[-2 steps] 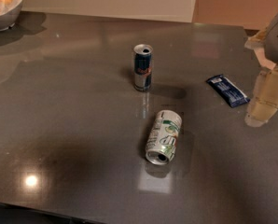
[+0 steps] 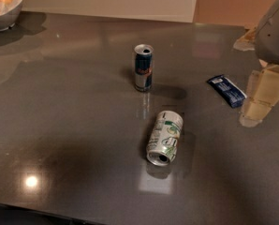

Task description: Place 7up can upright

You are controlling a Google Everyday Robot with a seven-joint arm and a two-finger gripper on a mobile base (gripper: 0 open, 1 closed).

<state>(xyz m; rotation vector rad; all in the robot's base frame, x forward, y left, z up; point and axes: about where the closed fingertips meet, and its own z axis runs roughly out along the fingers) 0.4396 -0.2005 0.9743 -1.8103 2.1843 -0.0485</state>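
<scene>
The 7up can [image 2: 165, 138] lies on its side on the dark grey table [image 2: 74, 107], just right of centre. It is white and silver with green markings, and its open top faces the front edge. My gripper [image 2: 260, 97] hangs at the right edge of the view, above the table. It is well to the right of the can, apart from it, and holds nothing that I can see.
A slimmer blue-and-silver can [image 2: 143, 67] stands upright behind the 7up can. A blue snack packet [image 2: 226, 90] lies just left of the gripper. A white bowl of fruit [image 2: 3, 4] sits at the far left corner. A pale wall runs behind the table.
The gripper has edged slightly to the left. Both cans and the packet have not moved.
</scene>
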